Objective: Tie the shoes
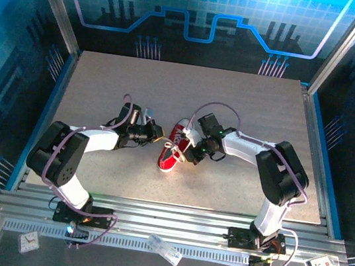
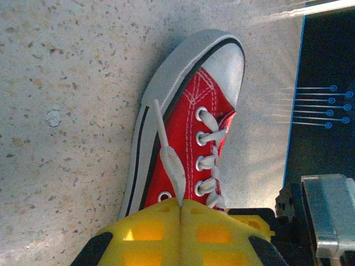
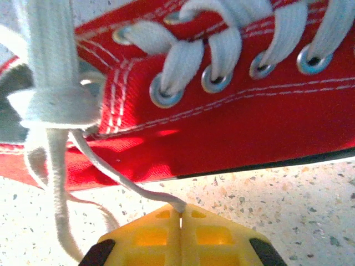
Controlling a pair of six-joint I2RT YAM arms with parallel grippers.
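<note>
The left gripper's (image 2: 181,206) yellow fingers (image 2: 147,230) are pressed together, pinching a flat white lace (image 2: 171,166). The lace runs up toward 11 o'clock across the white sole of the red shoe (image 2: 191,119), whose toe cap (image 2: 227,64) points to 1 o'clock in the left wrist view. The right gripper (image 3: 181,211) is likewise closed, clamped on a thin lace strand (image 3: 141,191) that climbs toward 10 o'clock to a knot (image 3: 50,108) beside the eyelets (image 3: 163,91). From above, the shoe lies near the middle of the table (image 1: 249,103). The left gripper is at its 10 o'clock and the right at its 3 o'clock, both close against it.
</note>
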